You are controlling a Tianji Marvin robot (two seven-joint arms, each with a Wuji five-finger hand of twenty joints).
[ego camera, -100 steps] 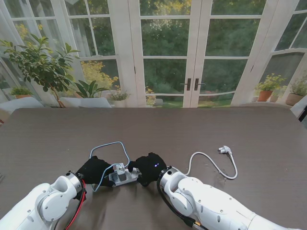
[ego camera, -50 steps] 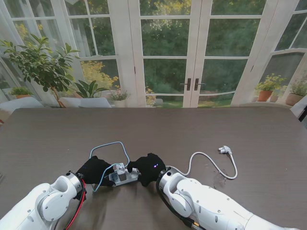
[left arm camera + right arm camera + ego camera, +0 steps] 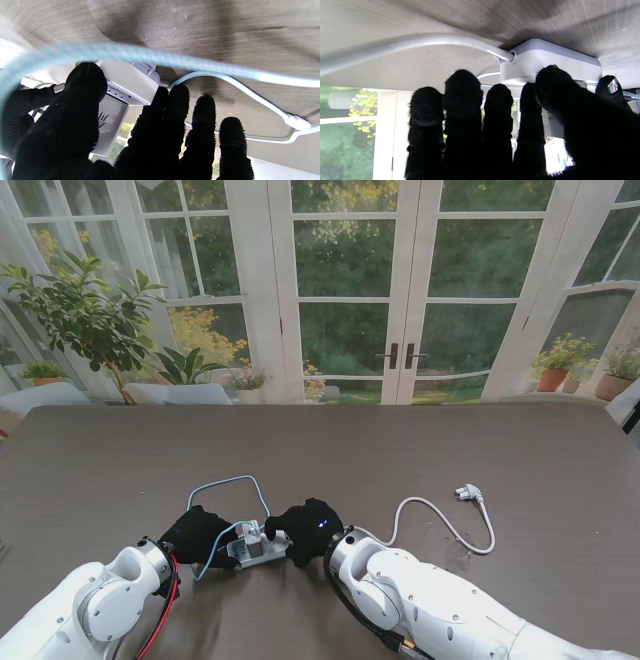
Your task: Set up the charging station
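Note:
A white power strip (image 3: 262, 549) lies on the table near me, between my two black-gloved hands. My left hand (image 3: 200, 535) holds the strip's left end, thumb on one side and fingers (image 3: 172, 100) on the other, with a white charger block on the strip between my hands. A light-blue cable (image 3: 225, 481) loops from the charger across the table. My right hand (image 3: 312, 530) grips the strip's right end (image 3: 550, 62), with the thumb pressed on its face. The strip's white cord (image 3: 440, 522) runs right to its plug (image 3: 467, 493), which lies loose on the table.
The brown table (image 3: 400, 450) stretches far beyond the hands to glass doors and potted plants. A white connector (image 3: 296, 121) of the blue cable lies on the table by my left hand. Both white forearms fill the near edge.
My right hand and forearm have stayed in place against the strip. The left hand, charger and cables stay where they were.

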